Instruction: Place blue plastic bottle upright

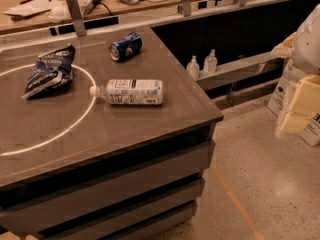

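Observation:
The blue plastic bottle (129,91) is clear and ribbed, with a white cap and a white label. It lies on its side on the grey table (150,129), cap pointing left, touching the white circle line on the tabletop. My gripper (296,115) shows as a pale blocky shape at the right edge of the camera view, hanging below the white arm (309,39). It is off the table, far to the right of the bottle and over the floor.
A blue-and-white drink can (125,46) lies on its side behind the bottle. A dark blue snack bag (50,70) lies at the left inside the circle. The table's right edge and corner (217,116) are near the bottle. Two small bottles (201,64) stand on a ledge beyond.

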Robot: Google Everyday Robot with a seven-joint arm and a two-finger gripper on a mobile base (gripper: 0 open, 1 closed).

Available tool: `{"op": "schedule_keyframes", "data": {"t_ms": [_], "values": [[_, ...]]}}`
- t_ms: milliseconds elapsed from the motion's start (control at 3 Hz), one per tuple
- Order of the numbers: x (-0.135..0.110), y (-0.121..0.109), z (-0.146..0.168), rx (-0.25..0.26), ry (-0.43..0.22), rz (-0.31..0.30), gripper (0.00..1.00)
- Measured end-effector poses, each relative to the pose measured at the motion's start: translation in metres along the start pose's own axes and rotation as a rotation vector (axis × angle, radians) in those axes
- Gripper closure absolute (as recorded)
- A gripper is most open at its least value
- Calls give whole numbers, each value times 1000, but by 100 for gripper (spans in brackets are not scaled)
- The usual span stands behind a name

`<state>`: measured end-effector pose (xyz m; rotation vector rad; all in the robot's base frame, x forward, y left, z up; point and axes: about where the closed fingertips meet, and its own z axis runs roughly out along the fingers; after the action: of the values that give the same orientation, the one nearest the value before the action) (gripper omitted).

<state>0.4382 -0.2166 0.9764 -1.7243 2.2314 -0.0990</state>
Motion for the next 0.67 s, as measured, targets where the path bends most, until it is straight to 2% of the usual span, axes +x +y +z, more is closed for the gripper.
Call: {"op": "schedule_keyframes", "data": {"t_ms": [333, 667], "values": [[-2, -1, -1, 3, -3, -4, 0], [-19, -12, 6, -1, -6, -10, 0]]}}
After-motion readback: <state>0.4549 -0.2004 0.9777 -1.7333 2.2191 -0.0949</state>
